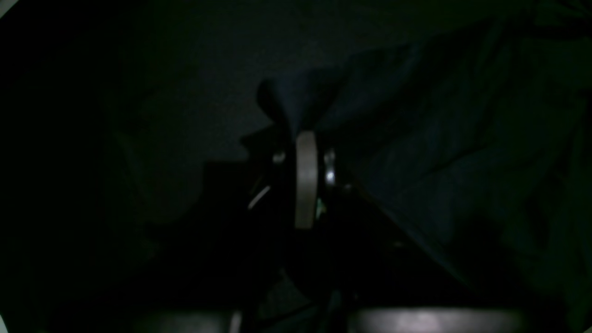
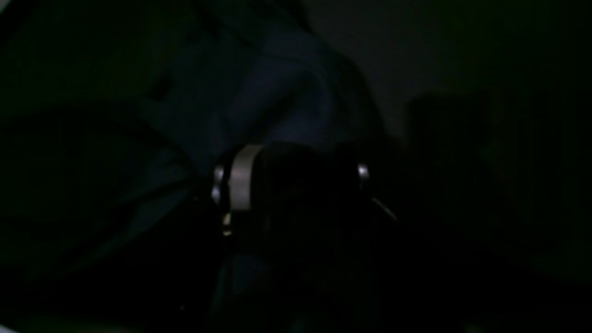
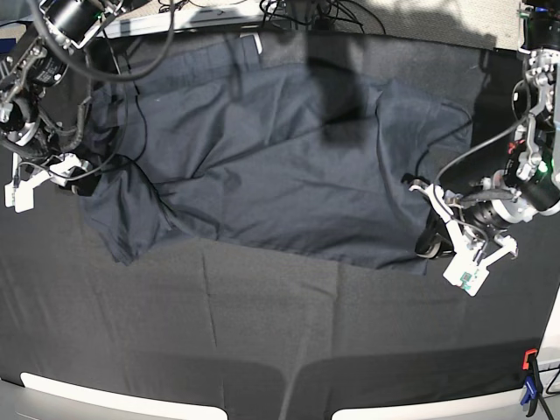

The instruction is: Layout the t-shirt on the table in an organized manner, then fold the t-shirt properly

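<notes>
Dark navy-charcoal short-sleeved t-shirt (image 3: pixel 271 166) lies spread across the far half of the wide table covered in creased matte black cloth (image 3: pixel 262 341), wrinkled, its near hem running unevenly from left to right in the base view.

Left gripper (image 3: pixel 430 241) sits at the shirt's right-hand near corner in the base view. Left wrist view: jaws pressed together, a peak of dark fabric (image 1: pixel 300 101) pinched up between them. Clenched on the t-shirt.

Right gripper (image 3: pixel 77 175) sits at the shirt's opposite edge. Right wrist view is very dim; jaws (image 2: pixel 296 180) stand apart, nothing gripped that I can make out.

An orange-and-blue clamp (image 3: pixel 530 381) grips the table's near right corner.
</notes>
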